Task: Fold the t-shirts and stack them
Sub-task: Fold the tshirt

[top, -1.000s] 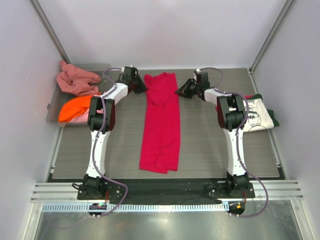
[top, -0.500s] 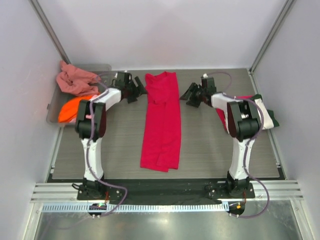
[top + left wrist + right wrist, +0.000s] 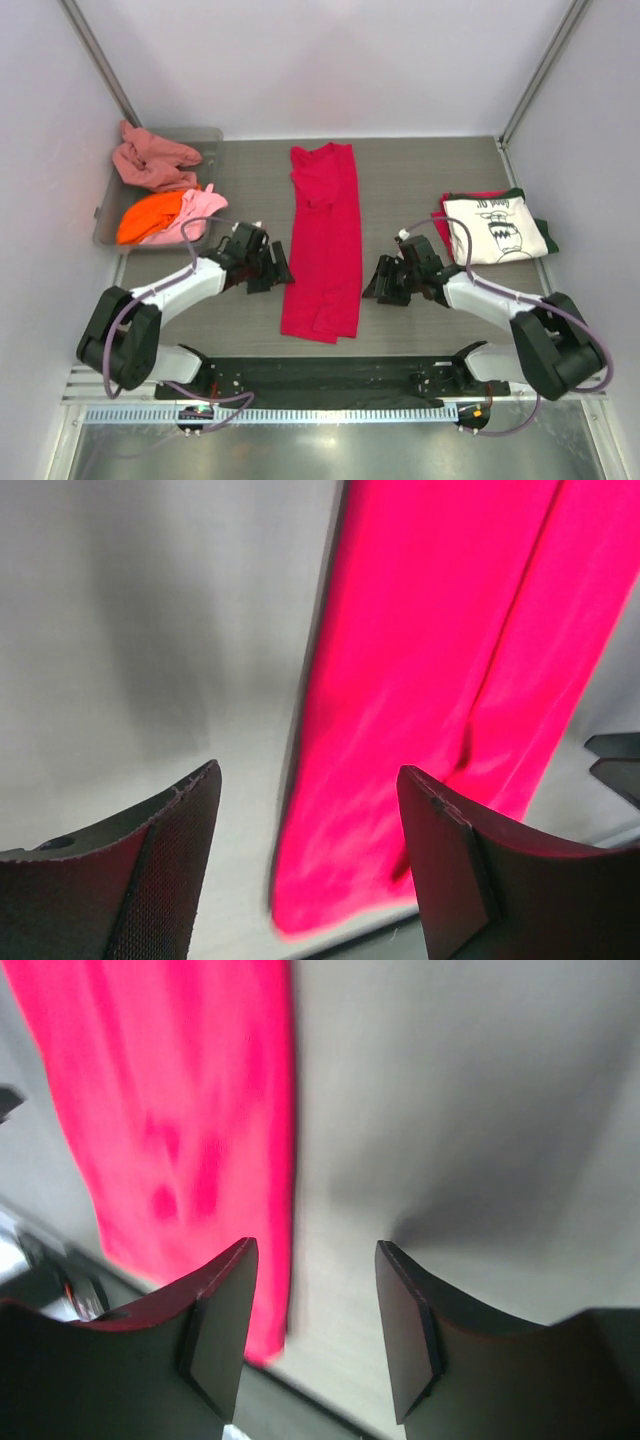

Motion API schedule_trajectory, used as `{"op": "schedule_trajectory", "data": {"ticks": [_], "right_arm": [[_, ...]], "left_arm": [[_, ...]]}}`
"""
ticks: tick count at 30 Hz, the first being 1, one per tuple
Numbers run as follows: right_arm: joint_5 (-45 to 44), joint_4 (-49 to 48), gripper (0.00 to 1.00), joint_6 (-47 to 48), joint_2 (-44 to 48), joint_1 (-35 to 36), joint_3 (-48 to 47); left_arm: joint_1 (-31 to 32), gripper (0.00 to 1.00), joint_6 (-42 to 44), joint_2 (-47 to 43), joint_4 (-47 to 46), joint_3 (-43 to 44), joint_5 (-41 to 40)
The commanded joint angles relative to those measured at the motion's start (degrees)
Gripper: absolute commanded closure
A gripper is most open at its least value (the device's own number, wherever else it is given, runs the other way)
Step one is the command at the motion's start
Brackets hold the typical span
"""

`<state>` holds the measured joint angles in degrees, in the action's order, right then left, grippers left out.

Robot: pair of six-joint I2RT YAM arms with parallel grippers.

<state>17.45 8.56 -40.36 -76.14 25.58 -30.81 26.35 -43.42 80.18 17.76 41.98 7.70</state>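
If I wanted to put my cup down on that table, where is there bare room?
Two bare patches lie at the far side of the table: one between the bin and the red shirt, one between the red shirt and the folded shirts. Nearer, it is crowded: the left gripper and right gripper flank the shirt's hem.

Both arms are the same build. Left arm point(image 3: 190, 288): white shell links, chunky black joint housings, black wrist cluster. Right arm point(image 3: 487, 297): identical, mirrored. Pale lilac-grey cables point(image 3: 186, 238) run loose off the links of each arm and loop down by the bases. Both bases are bolted to one black mounting plate point(image 3: 330, 378). The jaws are matte black, wedge-shaped, with curved outer edges. The left pair's inner faces have a fine mesh texture. The right pair's look smooth with bevelled edges.
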Motion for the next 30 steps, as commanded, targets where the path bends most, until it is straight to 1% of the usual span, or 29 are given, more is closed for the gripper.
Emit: {"op": "schedule_trajectory", "data": {"ticks": [1,3,4,5,7,8,11,14,16,17,20,21,22,23,28,30], "right_arm": [[-1.1,2.3,0.45,-5.1,7.1,5.6,3.6],[-1.2,1.6,0.47,-7.4,8.2,8.3,5.0],[-1.7,1.8,0.47,-8.9,7.9,11.3,5.1],[-2.3,1.7,0.48,-9.6,7.5,12.6,5.1],[-2.9,1.6,0.5,-11.0,6.6,15.7,5.2],[-4.3,1.3,0.5,-11.8,6.1,16.6,5.2],[-3.2,-0.2,0.5,-12.0,4.3,17.1,5.1],[-2.9,-0.7,0.54,-12.5,3.2,18.0,4.7],[-2.6,-0.8,0.59,-12.5,2.4,18.6,4.4],[-2.6,-0.6,0.7,-12.2,1.8,19.1,4.2],[-2.8,0.1,0.87,-11.8,1.5,19.2,4.3],[-3.1,1.2,0.96,-11.8,1.9,19.2,4.4],[-4.1,1.7,0.99,-11.8,2.8,19.2,4.5],[-4.4,2.1,0.99,-11.8,3.4,19.2,4.7],[-6.2,6.5,0.99,-11.0,6.0,19.2,4.7],[-6.6,7.3,0.99,-10.5,6.8,19.2,4.7]], "left_arm": [[2.4,0.28,-3.8,-7.2,3.5,-4.8,-0.6],[4.4,0.31,-5.7,-10.2,4.4,-8.2,-1.8],[5.0,0.31,-7.6,-12.8,4.4,-9.4,-1.7],[6.5,0.32,-8.6,-13.9,4.5,-11.5,-1.6],[8.0,0.33,-10.1,-16.1,4.4,-12.9,-1.6],[8.5,0.34,-11.1,-16.4,4.8,-13.3,-1.7],[9.9,0.37,-12.6,-16.6,4.6,-15.2,-1.5],[11.2,0.42,-13.4,-16.3,3.2,-16.6,0.2],[12.2,0.44,-14.1,-16.0,3.1,-17.4,0.3],[12.5,0.45,-14.3,-15.8,2.4,-17.8,0.4],[13.0,0.48,-14.7,-15.1,1.1,-19.3,1.7],[13.2,0.48,-14.9,-14.5,0.2,-19.5,2.0],[13.4,0.49,-15.2,-14.4,0.1,-19.9,2.6],[14.2,0.52,-15.4,-14.1,-0.1,-20.1,2.5],[17.1,0.58,-17.1,-12.7,0.2,-20.8,3.3],[19.0,0.61,-18.1,-12.6,0.3,-21.7,2.2]]}}
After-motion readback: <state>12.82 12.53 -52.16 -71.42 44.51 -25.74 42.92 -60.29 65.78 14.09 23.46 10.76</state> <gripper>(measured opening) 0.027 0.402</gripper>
